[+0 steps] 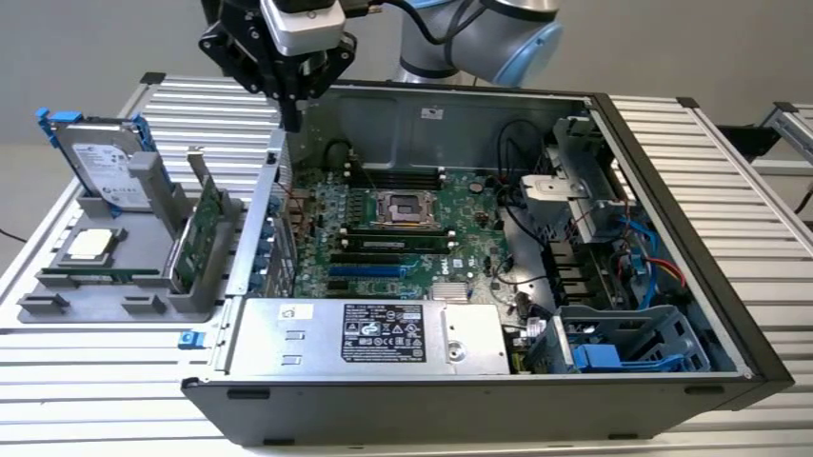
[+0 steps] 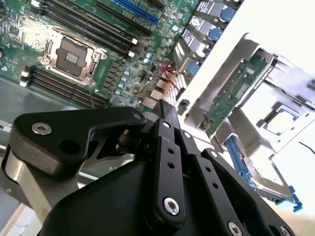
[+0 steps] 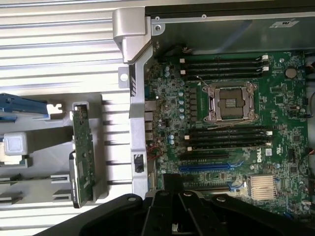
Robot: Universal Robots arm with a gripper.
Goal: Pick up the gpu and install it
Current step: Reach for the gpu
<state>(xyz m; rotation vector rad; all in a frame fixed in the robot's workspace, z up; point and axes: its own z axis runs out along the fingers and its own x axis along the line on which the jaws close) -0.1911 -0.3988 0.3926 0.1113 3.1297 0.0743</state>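
Now, at the exterior view's left, your gpu (image 1: 190,238) stands on edge in the grey holder (image 1: 89,278). The gripper (image 1: 291,120) hangs above the case (image 1: 420,119) wall. The second wrist view shows its fingers (image 2: 166,123) pinched together, empty.

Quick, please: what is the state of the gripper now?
Gripper: closed, holding nothing; the gpu stands apart from it.

1. Exterior view: soft, even overhead light; the ribbed table (image 1: 730,205) is bright, the case (image 1: 381,124) interior dimmer, with faint shadows.
2. Second wrist view: the table burns out to white; the gripper (image 2: 165,110) reads as a dark mass with small highlights.
3. First wrist view: balanced exposure, mild glare on the table ribs.
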